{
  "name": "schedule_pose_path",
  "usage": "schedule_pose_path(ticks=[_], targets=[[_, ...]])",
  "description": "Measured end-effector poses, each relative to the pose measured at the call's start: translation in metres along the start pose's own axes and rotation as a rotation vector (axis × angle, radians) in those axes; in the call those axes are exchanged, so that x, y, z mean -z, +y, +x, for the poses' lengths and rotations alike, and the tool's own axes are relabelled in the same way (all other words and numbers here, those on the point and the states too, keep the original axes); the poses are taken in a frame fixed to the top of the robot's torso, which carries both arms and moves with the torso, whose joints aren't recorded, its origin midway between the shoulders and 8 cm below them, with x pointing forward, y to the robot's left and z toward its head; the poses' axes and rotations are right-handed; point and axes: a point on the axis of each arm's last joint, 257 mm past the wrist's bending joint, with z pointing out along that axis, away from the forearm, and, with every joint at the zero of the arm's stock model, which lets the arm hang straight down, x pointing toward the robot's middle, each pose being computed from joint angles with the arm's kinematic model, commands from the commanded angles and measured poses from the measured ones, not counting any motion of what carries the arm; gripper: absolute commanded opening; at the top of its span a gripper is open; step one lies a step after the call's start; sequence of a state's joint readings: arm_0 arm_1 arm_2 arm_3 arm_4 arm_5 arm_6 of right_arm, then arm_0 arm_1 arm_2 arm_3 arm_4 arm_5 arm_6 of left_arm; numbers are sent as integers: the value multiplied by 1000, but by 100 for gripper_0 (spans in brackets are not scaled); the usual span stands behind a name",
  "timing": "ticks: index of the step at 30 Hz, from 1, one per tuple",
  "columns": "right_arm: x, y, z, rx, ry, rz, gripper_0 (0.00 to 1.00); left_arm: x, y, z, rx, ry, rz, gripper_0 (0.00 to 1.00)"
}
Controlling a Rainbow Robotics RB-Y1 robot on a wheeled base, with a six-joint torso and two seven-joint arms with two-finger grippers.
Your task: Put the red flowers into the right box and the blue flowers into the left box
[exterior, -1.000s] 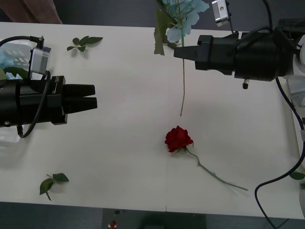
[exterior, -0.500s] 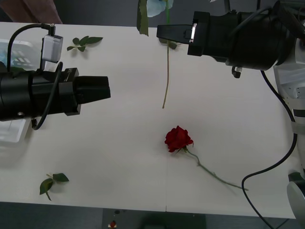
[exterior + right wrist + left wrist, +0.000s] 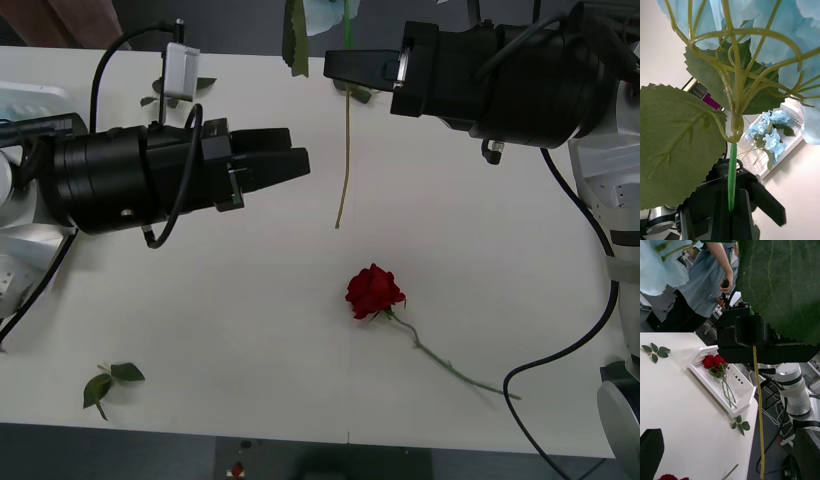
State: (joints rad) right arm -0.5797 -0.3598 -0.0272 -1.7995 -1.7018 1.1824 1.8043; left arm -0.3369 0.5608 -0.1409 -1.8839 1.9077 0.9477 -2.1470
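The white desk (image 3: pixel 250 330) carries one red rose (image 3: pixel 374 291), lying near the middle with its stem trailing toward the robot's right. Above it, the left tool (image 3: pixel 297 163) is held level with its fingers spread, pointing at the hanging stem. The right tool (image 3: pixel 333 66) is pinching a blue flower (image 3: pixel 752 33) by its upper stem — the stem hangs straight down, clear of the desk. The right box (image 3: pixel 724 384) holds two red flowers (image 3: pixel 713 361); the left box (image 3: pixel 784 148) holds blue flowers (image 3: pixel 767 133).
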Motion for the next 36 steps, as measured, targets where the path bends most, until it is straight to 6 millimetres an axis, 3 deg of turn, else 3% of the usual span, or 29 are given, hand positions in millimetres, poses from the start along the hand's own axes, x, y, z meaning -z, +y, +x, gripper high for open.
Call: schedule_pose_path(ticks=[6,9,10,13,15,30,31,32,34,35,36], targets=[[0,0,0,0,1,0,0,-31,-5,4,-3,-11,6,99],[0,0,0,0,1,0,0,-40,-11,8,3,-8,22,79],[0,0,0,0,1,0,0,-42,-13,9,7,-7,28,57],[0,0,0,0,1,0,0,-47,-17,10,15,-13,41,11],[0,0,0,0,1,0,0,-48,-18,10,17,-16,44,0],[-1,0,1,-1,4,-1,0,-53,-22,18,24,0,55,0],[-1,0,1,-1,4,-1,8,-53,-22,18,24,0,55,0],[-1,0,1,-1,4,-1,23,-53,-22,18,24,0,55,0],[-1,0,1,-1,4,-1,74,-53,-22,18,23,0,54,0],[-1,0,1,-1,4,-1,90,-53,-22,18,23,0,54,0],[-1,0,1,-1,4,-1,100,-53,-22,18,23,0,54,0]])
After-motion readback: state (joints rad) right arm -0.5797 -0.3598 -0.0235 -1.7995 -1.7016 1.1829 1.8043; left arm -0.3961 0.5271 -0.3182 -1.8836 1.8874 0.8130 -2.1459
